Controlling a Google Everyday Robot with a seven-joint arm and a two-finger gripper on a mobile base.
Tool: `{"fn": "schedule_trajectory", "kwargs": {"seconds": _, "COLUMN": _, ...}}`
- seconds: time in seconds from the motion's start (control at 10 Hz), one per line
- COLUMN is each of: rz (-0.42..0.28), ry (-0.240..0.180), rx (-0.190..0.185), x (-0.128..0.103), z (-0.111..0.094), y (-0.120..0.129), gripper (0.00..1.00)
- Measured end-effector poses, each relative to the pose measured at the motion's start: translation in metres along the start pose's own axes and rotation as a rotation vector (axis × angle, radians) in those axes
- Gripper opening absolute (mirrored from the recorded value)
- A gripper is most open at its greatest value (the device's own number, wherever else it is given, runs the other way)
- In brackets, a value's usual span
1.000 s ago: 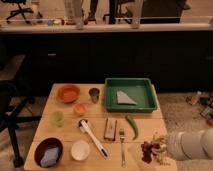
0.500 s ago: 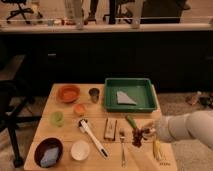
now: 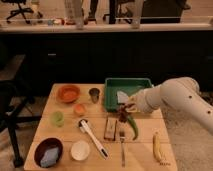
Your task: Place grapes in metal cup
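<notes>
In the camera view the gripper (image 3: 125, 109) hangs over the middle of the table (image 3: 141, 156), on the near side of the green tray (image 3: 112, 87). Its fingers look pinched on the top of the grapes (image 3: 122, 118), which dangle above the wood. The metal cup (image 3: 94, 94) stands farther left, beside the tray's left wall. The bunch looks about as wide as the cup's mouth, so an off-centre release could tip the cup or spill grapes beside it, and a loose pinch could shed them on the way. I count one bunch of grapes, one metal cup, one tray, one orange bowl (image 3: 68, 93), one small orange cup (image 3: 79, 109), one light green cup (image 3: 58, 118), one chili (image 3: 133, 128), one banana and one fork (image 3: 122, 144).
</notes>
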Motion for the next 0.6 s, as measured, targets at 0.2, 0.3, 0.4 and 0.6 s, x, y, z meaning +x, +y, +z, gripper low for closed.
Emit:
{"fn": "schedule_trajectory", "kwargs": {"seconds": 0.2, "rz": -0.018, "ry": -0.003, "rx": -0.003, "x": -0.0095, "z": 0.0095, "y": -0.0155, "gripper": 0.00}}
{"fn": "schedule_trajectory", "kwargs": {"seconds": 0.3, "rz": -0.019, "ry": -0.001, "rx": -0.003, "x": -0.0095, "z": 0.0102, "y": -0.0175, "gripper": 0.00}}
{"fn": "schedule_trajectory", "kwargs": {"seconds": 0.4, "rz": -0.019, "ry": -0.001, "rx": -0.003, "x": -0.0095, "z": 0.0102, "y": -0.0175, "gripper": 0.00}}
{"fn": "schedule_trajectory", "kwargs": {"seconds": 0.6, "rz": -0.021, "ry": -0.003, "rx": -0.004, "x": -0.0109, "z": 0.0112, "y": -0.0180, "gripper": 0.00}}
